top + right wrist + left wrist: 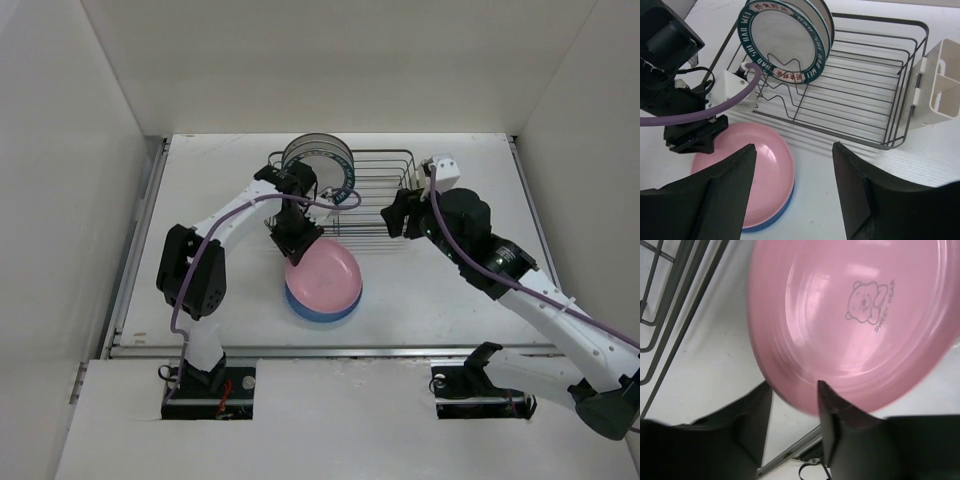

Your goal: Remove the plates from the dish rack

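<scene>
Three plates stand upright in the dish rack (875,90): the teal-rimmed plate (785,42) and two more behind it. We see the pink plate (325,268) lying on the blue plate (320,310) on the table (450,290), with the left claw (297,243) spread astride its rim. The right claw (793,146) hovers near the rack, spread wide.

White table (450,290), dish rack (375,200), seemingly blue plate (320,312)

White table (450,300) under left fingers (840,450) & right fingers (865,200), faint grain in rt wrist view. Plain white back wall (340,60) beyond fingers; side walls (60,150) outboard L & R. Metal rail (135,250) outboard of left fingers. Light soft, even.
</scene>
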